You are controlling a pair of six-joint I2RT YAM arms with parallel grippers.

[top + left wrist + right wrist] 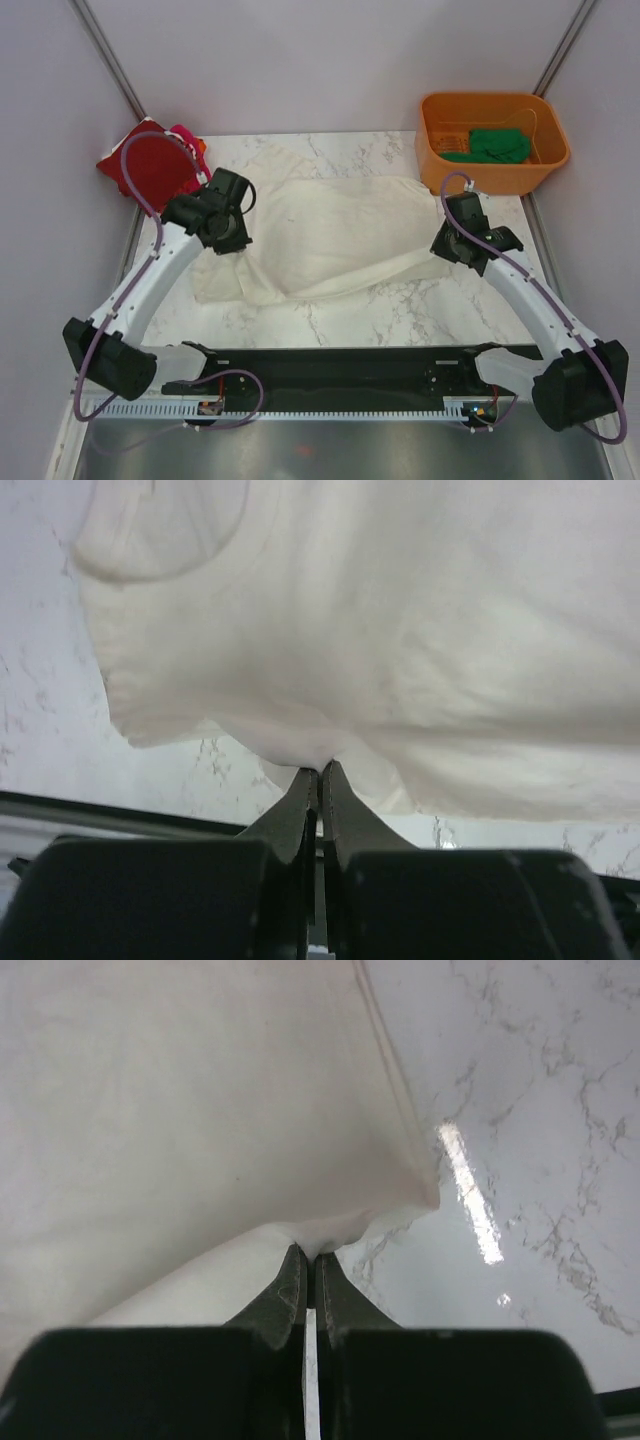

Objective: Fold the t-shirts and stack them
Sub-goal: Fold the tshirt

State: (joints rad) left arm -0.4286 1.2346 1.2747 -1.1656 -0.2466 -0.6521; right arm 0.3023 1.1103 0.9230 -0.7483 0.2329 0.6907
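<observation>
The large cream-white t-shirt (320,235) lies spread across the marble table, partly folded over itself. My left gripper (232,240) is shut on its left edge; in the left wrist view the cloth (380,630) is pinched at the tips of my left gripper (321,768) and lifted. My right gripper (447,243) is shut on its right corner; the right wrist view shows the cloth (200,1110) pinched at the tips of my right gripper (308,1252). A dark red t-shirt (150,165) with a magenta-pink one (190,135) under it lies at the far left. A green t-shirt (498,145) lies in the tub.
An orange plastic tub (492,175) stands at the far right corner. Bare marble table (360,315) shows in front of the shirt. A black rail (340,375) with the arm bases runs along the near edge. Grey walls enclose the table.
</observation>
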